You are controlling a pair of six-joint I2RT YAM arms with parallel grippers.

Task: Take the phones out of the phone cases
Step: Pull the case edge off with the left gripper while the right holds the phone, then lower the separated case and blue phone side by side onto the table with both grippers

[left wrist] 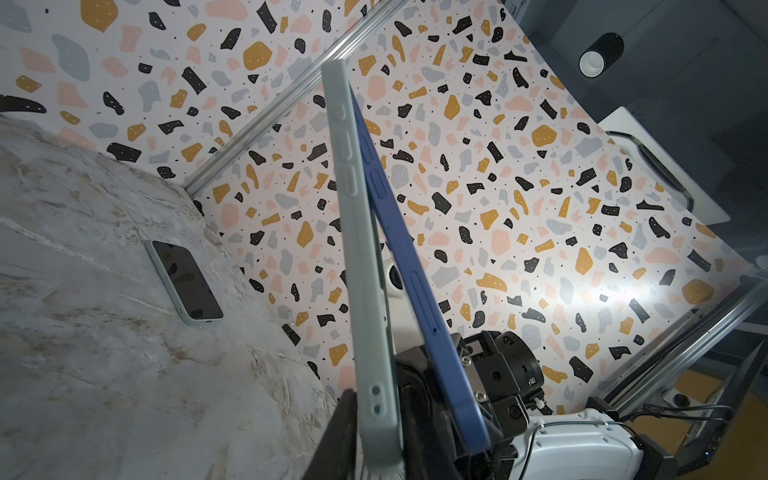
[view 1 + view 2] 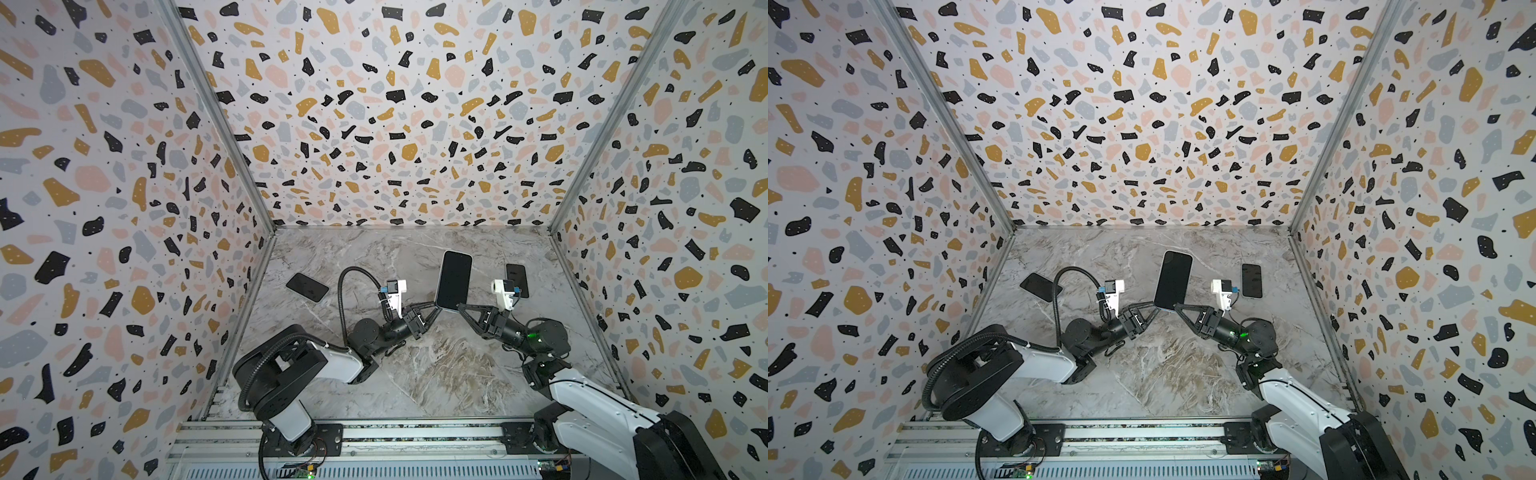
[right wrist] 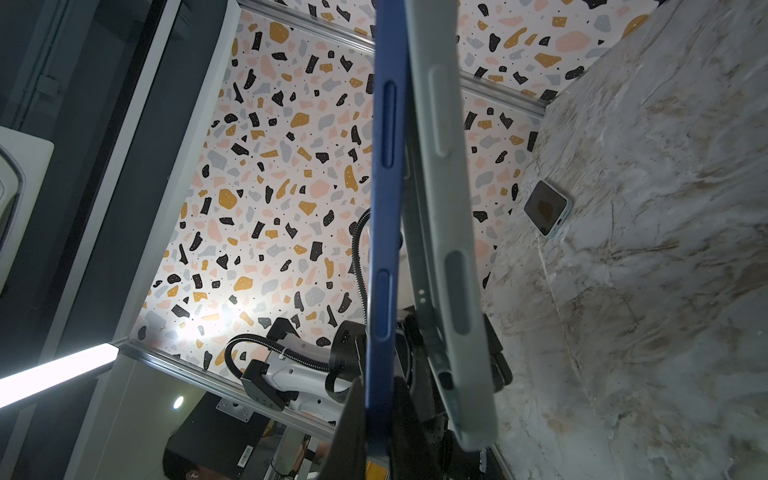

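A blue-edged phone with a dark screen hangs above the middle of the marble table, tilted. In the left wrist view its pale grey-green phone case has peeled away from the phone at the near end, while the far ends still meet. My left gripper is shut on the case's lower corner. My right gripper is shut on the phone's blue edge, with the case spread off to one side.
Two other cased phones lie screen-up on the table: one at the left, one at the right. Terrazzo-patterned walls close in three sides. A rail runs along the front edge.
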